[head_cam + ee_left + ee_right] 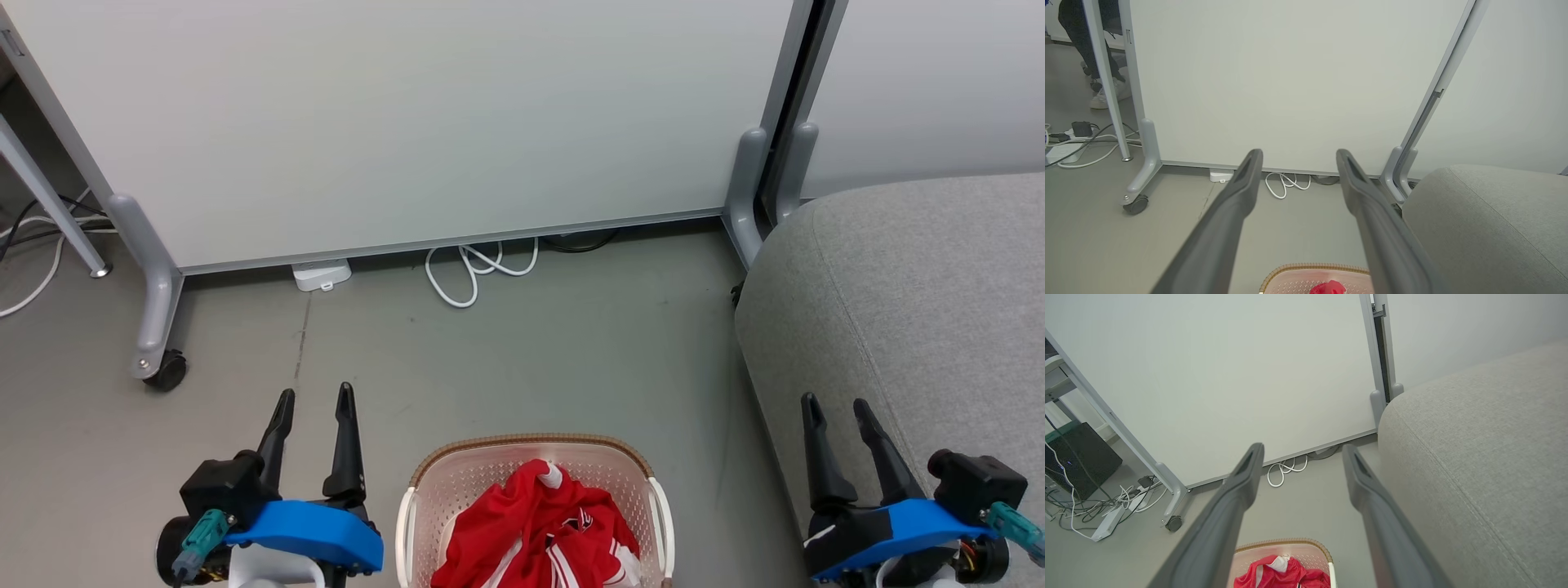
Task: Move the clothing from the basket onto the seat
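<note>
We look steeply down from the head. Both wrist views face the white partition panel (1290,81), sharing the brown-rimmed cream perforated basket (1282,541).

Surfaces as I see them: the clothing (535,531) is red cloth with a slight sheen and white stripe trim. The basket (465,474) is smooth cream perforated plastic with a rough brown woven rim. The seat (922,310) is matt grey upholstery fabric, finely woven, with a stitched seam. The floor (506,367) is smooth, matt and faintly scuffed. The partition panel (408,122) is pale and satin-smooth. My left gripper (316,389) and right gripper (833,399) have matt dark fingers on smooth blue plastic mounts.
</note>
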